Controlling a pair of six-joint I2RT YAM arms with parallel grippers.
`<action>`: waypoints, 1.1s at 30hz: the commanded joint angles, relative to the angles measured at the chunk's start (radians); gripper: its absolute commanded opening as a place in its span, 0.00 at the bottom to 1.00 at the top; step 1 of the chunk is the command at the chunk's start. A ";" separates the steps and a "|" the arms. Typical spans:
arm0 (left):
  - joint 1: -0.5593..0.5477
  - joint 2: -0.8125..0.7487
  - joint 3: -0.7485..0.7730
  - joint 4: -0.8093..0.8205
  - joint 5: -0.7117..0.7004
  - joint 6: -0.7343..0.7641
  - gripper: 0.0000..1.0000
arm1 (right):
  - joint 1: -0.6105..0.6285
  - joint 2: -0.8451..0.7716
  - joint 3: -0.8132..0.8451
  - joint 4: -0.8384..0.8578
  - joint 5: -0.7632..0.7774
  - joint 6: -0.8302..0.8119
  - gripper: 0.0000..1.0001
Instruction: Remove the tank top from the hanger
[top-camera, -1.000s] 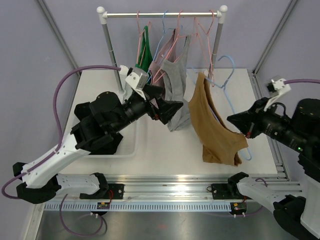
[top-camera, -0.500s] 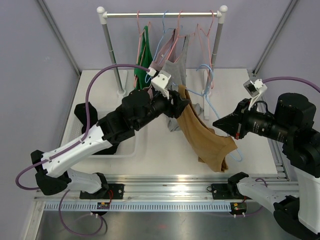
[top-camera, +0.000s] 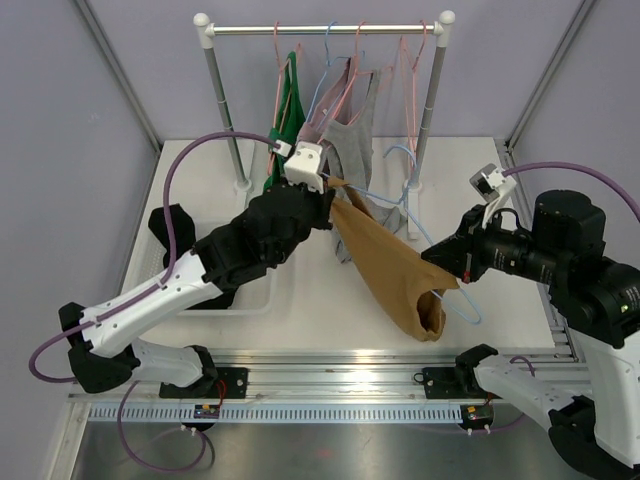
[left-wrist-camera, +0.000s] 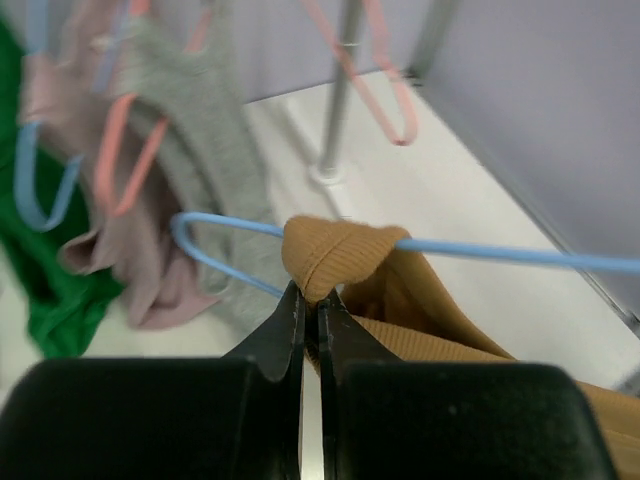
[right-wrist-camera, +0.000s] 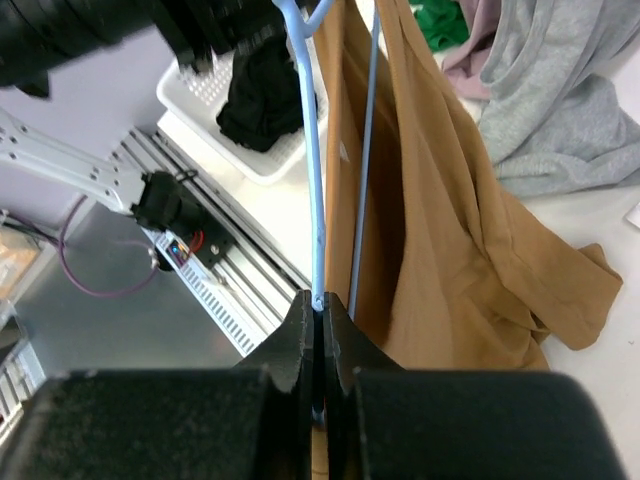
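Nearest us, our right gripper (right-wrist-camera: 318, 305) clamps the thin blue hanger (right-wrist-camera: 308, 180). The tan tank top (top-camera: 395, 275) droops from it between our arms, and we judge it soft, light and stretchy. Farther out, our left gripper (left-wrist-camera: 310, 300) pinches its bunched shoulder strap (left-wrist-camera: 335, 250), the sensible hold.

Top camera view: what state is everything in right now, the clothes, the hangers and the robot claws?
Brown tank top: on the blue hanger, stretched between the arms.
Blue hanger: off the rail, held.
Left gripper: shut on the tank top's strap.
Right gripper: shut on the hanger.
Grey top: hanging on the rail.
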 joint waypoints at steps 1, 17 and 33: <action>0.048 -0.102 -0.013 -0.099 -0.360 -0.136 0.00 | 0.005 -0.047 -0.056 0.064 -0.061 -0.089 0.00; 0.210 -0.479 -0.361 -0.012 0.423 -0.166 0.00 | 0.005 -0.306 -0.415 0.755 -0.062 0.066 0.00; 0.010 -0.420 -0.562 0.059 0.414 -0.149 0.00 | 0.005 -0.197 -0.525 1.213 0.520 0.198 0.00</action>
